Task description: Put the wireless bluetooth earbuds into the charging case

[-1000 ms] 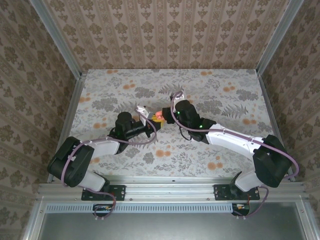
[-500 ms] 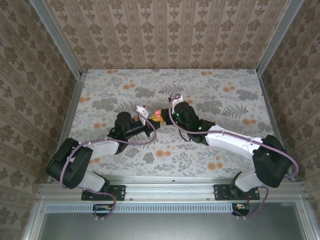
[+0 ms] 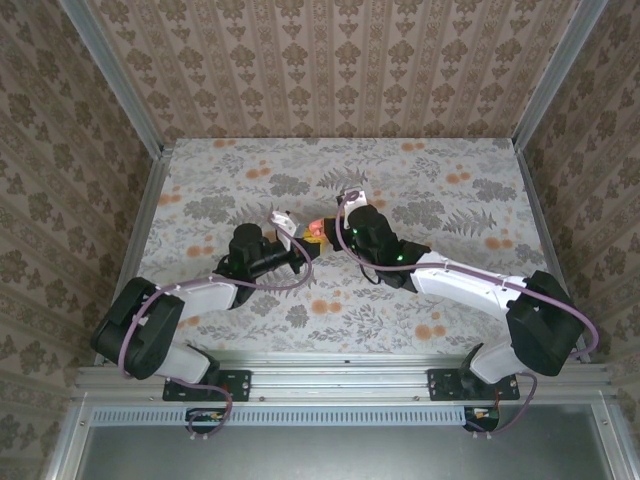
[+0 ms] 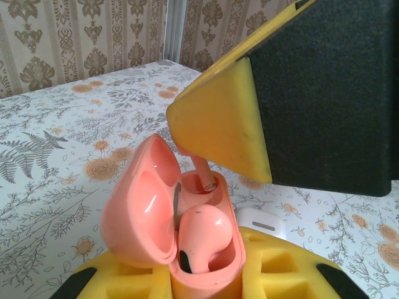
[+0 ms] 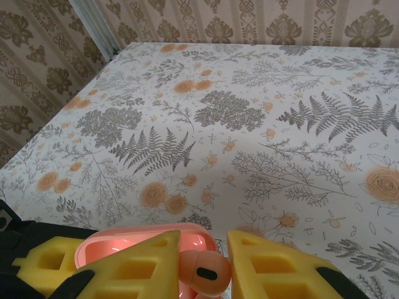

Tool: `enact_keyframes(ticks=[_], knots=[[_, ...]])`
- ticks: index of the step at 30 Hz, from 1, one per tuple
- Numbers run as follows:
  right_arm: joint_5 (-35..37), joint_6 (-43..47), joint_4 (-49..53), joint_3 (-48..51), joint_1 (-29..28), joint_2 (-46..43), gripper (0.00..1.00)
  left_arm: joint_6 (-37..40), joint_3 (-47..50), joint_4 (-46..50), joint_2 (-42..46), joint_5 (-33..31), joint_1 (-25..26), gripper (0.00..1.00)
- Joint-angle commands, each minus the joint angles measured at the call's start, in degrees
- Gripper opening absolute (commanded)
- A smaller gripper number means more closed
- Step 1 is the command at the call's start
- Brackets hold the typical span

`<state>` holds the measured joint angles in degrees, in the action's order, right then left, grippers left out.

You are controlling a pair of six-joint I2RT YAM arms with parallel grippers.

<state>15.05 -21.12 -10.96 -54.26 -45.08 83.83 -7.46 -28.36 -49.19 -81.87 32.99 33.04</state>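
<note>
At centre of the floral-print table (image 3: 450,200), left gripper (image 4: 206,283) — yellow foam pads clamped on glossy coral-pink charging case (image 4: 140,205), rounded lid open, seated earbud (image 4: 202,237) inside; right gripper (image 5: 202,258) pinches second earbud (image 5: 202,274), stem at the rear well.

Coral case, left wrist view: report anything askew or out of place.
Nothing is spilled or damaged. The coral case, lid open, sits in the left gripper and holds one seated earbud. The second earbud is not seated: only its stem tip reaches the far socket, with the bud pinched by the right gripper.
</note>
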Motion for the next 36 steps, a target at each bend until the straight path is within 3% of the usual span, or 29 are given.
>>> enact_keyframes(ticks=[1, 8, 22, 31, 36], knots=[[-0.35, 1.61, 0.48, 0.57, -0.53, -1.08, 0.24, -0.20, -2.04, -0.66, 2.04, 0.23, 0.27, 0.16], [-3.81, 2.11, 0.48, 1.51, -0.58, -1.58, 0.25, -0.67, -2.75, -0.67, 2.41, -0.03, 0.27, 0.16], [-13.24, -1.01, -1.41, 1.48, 2.07, -3.68, 0.41, -0.54, -3.02, 0.15, 3.24, 0.22, 0.27, 0.16], [-15.59, -3.66, -4.58, 4.32, 4.66, -10.87, 0.50, -0.38, -2.66, 0.61, 4.07, 1.06, 0.27, 0.16], [-23.22, -5.72, -5.55, 5.62, 8.32, -13.05, 0.53, -0.41, -2.98, 0.37, 4.16, 3.06, 0.28, 0.16]])
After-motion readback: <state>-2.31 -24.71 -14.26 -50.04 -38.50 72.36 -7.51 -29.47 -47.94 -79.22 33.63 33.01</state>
